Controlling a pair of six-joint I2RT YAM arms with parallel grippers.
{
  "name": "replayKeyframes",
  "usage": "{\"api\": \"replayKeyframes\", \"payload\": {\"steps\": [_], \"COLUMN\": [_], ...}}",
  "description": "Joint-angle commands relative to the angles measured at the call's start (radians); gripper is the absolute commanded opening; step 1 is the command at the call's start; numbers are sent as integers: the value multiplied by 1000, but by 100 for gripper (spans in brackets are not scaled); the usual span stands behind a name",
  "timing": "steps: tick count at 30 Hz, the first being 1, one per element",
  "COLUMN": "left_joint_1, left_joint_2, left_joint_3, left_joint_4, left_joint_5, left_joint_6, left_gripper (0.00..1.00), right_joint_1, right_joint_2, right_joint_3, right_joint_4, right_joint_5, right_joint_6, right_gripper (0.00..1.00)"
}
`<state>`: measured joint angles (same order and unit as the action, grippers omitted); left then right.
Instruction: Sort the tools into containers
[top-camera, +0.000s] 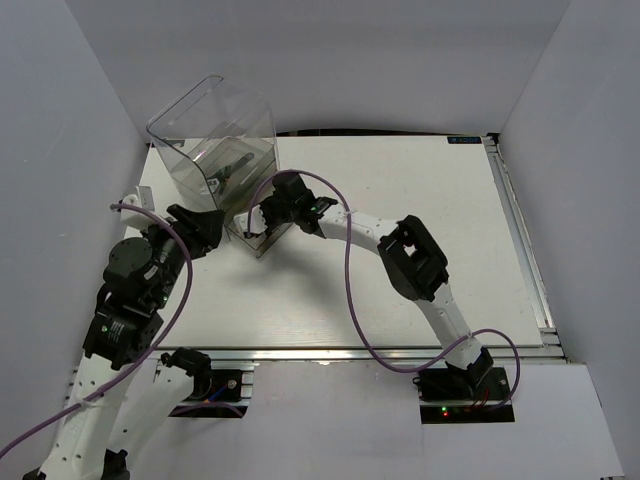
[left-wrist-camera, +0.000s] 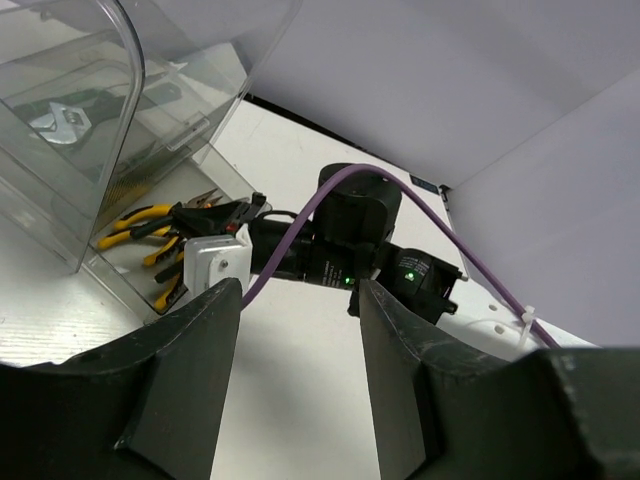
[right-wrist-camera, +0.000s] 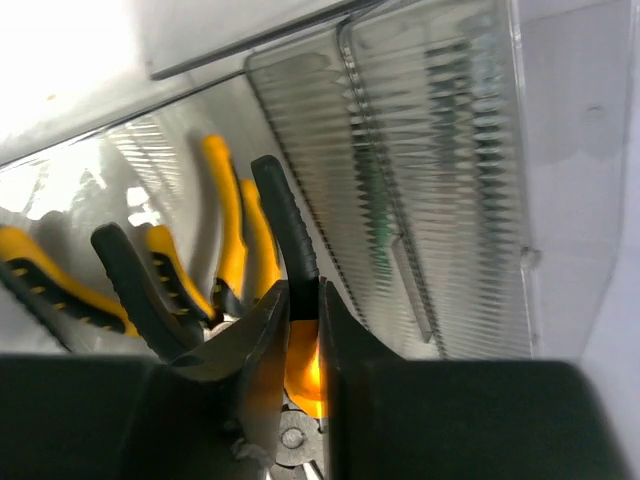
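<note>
Clear glossy plastic cabinet (top-camera: 215, 125), ribbed translucent drawer (right-wrist-camera: 440, 180), pliers (right-wrist-camera: 288, 235) with matt rubbery handles

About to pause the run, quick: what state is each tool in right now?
Left tool: open, holding nothing.
Right tool: closed on one pliers, gripped by a handle.

White table (top-camera: 420, 200), metal-railed edges.
One clear plastic cabinet (top-camera: 215, 120) at far left, a drawer (top-camera: 250, 240) drawn out toward the near edge.
</note>
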<state>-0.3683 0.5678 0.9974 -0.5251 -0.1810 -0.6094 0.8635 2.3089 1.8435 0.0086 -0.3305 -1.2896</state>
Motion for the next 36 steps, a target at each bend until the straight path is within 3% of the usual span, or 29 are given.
{"api": "replayKeyframes", "payload": {"steps": [1,2,5,11,14,17,18,20,21,24,26,31,36], "left_joint_1": [5,5,6,6,5,5,5,5,5,-1,-15,-93,-136], "left_joint_2": [26,35,59,121,167,237,260,352,387,532,624,838,1065], "left_joint_3": [33,32,24,30,35,21,18,17,20,43,59,164,245], "left_joint_4": [-13,-12,-4,36,60,99,111,140,140,140,136,77,36], "left_joint_5": [26,32,76,158,236,337,366,458,481,529,528,465,336], "left_joint_6": [2,0,-9,20,36,46,48,49,50,65,89,207,269], "left_gripper": [62,62,65,69,69,56,41,18,13,8,8,8,9], "right_joint_1": [-1,-3,-18,-89,-147,-273,-326,-381,-395,-454,-490,-540,-558], "right_joint_2": [-6,-9,-34,-156,-219,-249,-264,-305,-325,-411,-454,-532,-549], "right_joint_3": [-3,-15,-42,-63,-12,74,69,37,-24,-184,-255,-394,-423], "right_joint_4": [113,120,122,61,-111,-402,-461,-589,-611,-602,-538,-463,-423], "right_joint_5": [22,24,19,-33,-138,-462,-586,-654,-656,-674,-679,-667,-662], "right_joint_6": [10,16,41,189,375,449,449,408,400,414,478,547,593], "right_gripper": [22,43,61,65,66,63,60,47,42,25,20,16,16]}}
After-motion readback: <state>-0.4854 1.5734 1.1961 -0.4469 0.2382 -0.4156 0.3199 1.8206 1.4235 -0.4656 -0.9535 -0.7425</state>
